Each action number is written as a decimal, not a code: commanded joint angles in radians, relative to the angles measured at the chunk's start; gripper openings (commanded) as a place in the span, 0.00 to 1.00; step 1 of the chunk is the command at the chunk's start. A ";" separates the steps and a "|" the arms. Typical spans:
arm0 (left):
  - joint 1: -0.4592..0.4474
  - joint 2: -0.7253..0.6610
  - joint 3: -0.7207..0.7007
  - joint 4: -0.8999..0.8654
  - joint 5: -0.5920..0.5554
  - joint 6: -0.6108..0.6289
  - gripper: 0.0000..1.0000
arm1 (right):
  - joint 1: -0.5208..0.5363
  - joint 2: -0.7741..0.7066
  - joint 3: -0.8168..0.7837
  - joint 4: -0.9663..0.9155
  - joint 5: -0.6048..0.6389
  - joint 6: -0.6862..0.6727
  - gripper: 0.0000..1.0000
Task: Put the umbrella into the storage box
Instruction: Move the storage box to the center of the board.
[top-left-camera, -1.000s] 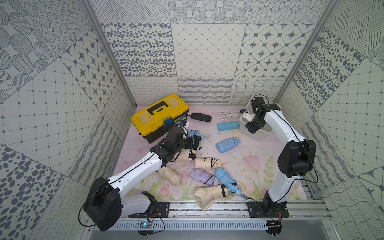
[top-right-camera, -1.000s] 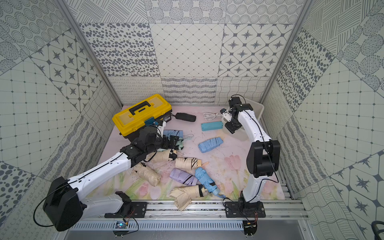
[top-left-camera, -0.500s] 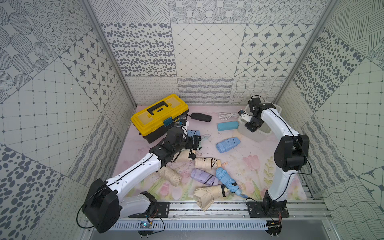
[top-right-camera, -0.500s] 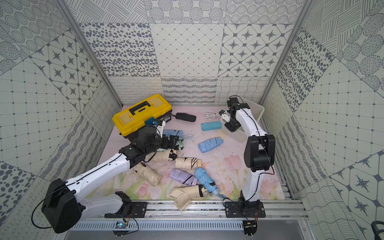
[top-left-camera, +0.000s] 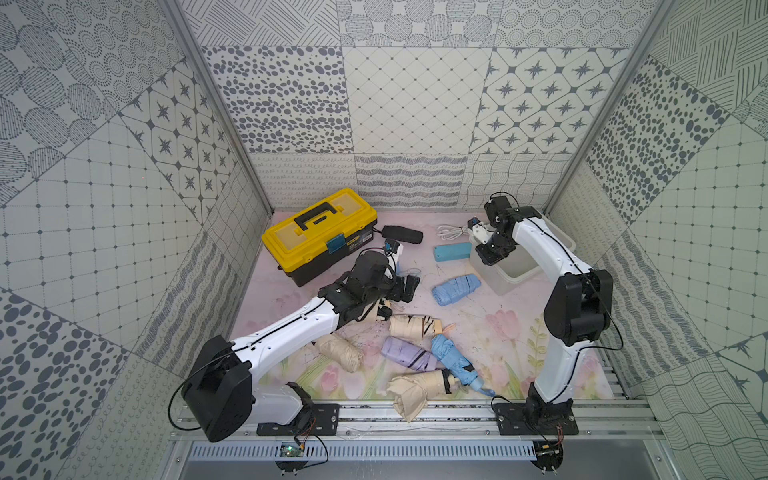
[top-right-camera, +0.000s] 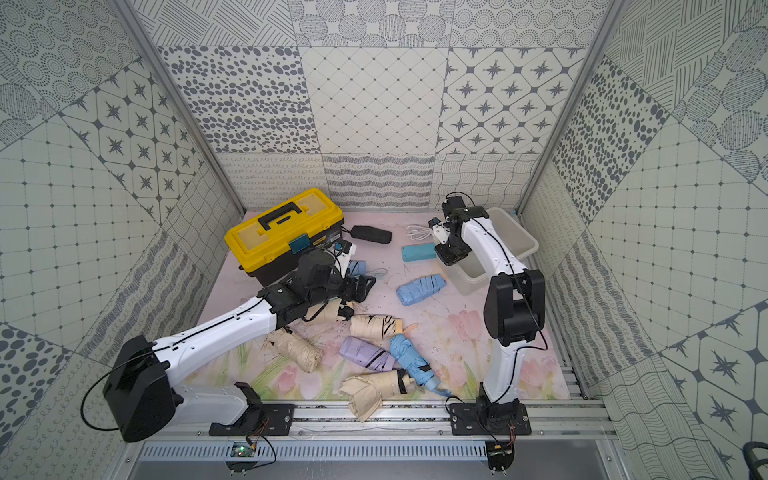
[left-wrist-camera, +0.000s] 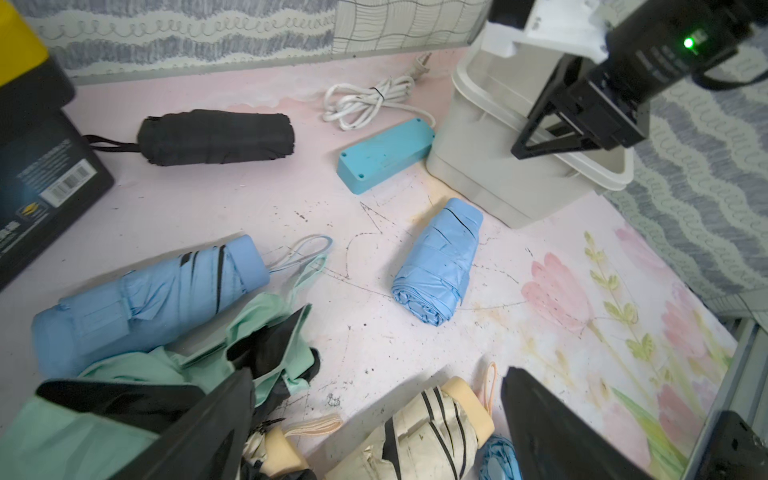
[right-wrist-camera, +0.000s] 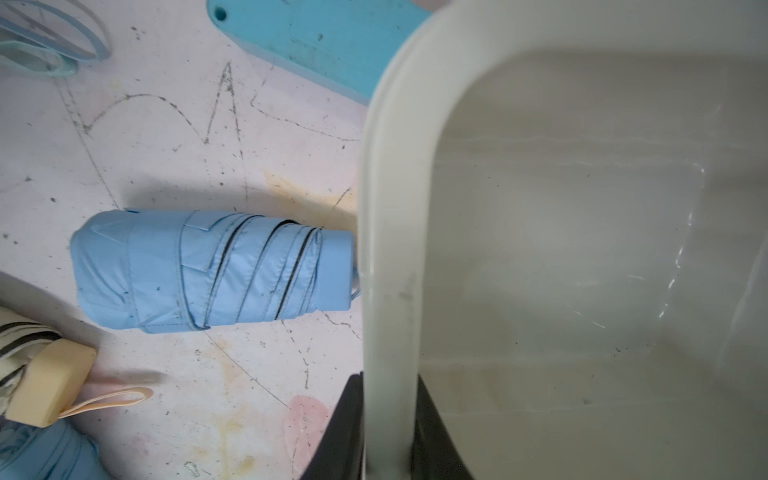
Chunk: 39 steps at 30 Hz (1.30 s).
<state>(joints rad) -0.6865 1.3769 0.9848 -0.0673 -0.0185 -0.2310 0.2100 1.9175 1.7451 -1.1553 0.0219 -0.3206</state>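
Right gripper is clamping the box rim.
Left gripper is hovering, jaws apart, by a mint umbrella; a blue umbrella is lying beside the box.

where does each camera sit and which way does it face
Both top views: high above the near edge, looking down on the whole mat; left arm, left claw, right arm, right claw.
Left wrist: on the left arm, facing across the mat to the storage box; open claw shows.
Right wrist: on the right arm, looking down at the box rim; claw shut on it.
Shared by both wrists: light blue folded umbrella beside the box.
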 joint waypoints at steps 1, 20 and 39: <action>-0.062 0.107 0.062 -0.023 0.135 0.243 0.99 | 0.017 -0.029 -0.017 0.014 -0.066 0.135 0.20; -0.117 0.643 0.429 -0.081 0.172 0.447 0.99 | 0.017 -0.065 -0.059 0.067 -0.058 0.202 0.20; -0.116 0.902 0.677 -0.198 0.112 0.603 0.92 | 0.010 -0.119 -0.114 0.126 -0.089 0.222 0.20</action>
<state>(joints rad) -0.7979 2.2471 1.6253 -0.2085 0.1196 0.2768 0.2222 1.8473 1.6394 -1.0550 -0.0391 -0.1188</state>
